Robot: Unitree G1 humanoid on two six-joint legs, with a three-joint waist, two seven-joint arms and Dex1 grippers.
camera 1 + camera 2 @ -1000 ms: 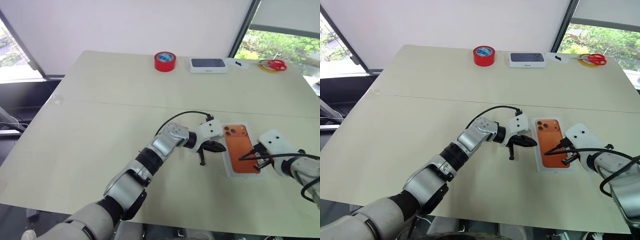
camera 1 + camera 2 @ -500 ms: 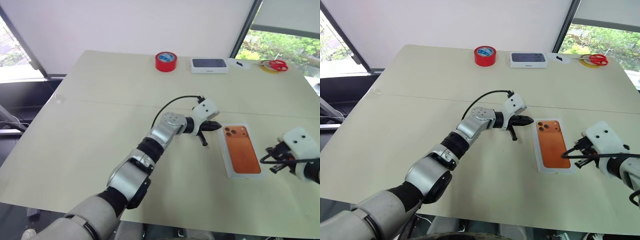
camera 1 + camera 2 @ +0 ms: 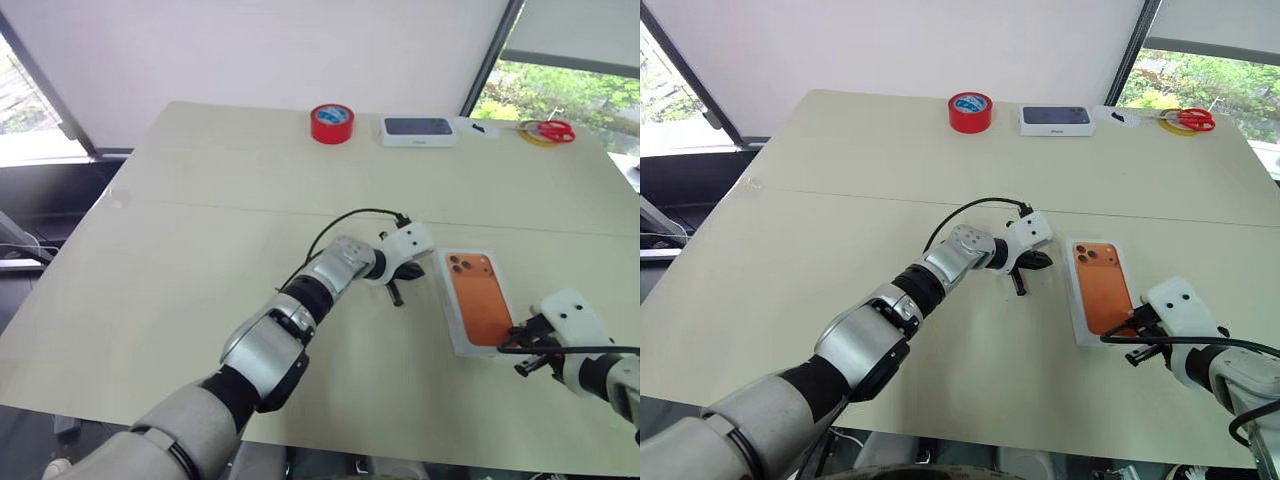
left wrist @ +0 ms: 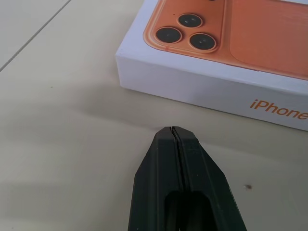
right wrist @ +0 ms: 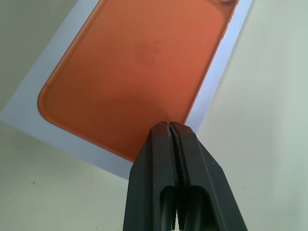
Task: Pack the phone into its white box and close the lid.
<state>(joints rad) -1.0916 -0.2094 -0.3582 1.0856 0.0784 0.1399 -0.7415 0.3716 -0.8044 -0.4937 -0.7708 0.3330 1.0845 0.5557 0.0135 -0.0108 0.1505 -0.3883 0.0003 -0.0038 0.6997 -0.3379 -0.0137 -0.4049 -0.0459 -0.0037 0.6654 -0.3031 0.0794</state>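
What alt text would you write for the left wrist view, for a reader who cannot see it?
A closed white iPhone box, its lid printed with an orange phone and three camera lenses, lies flat on a pale beige table. The left gripper, its two black fingers pressed shut, points at the box's near side, a short gap away and holding nothing.

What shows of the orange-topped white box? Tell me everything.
The flat white rectangular cardboard box lies level on the beige table. Its top shows an orange, round-cornered phone shape within a white border, black lenses at one far corner; one side wall reads iPhone in orange. The left pincer and right pincer, both shut, sit near it, neither clearly touching.
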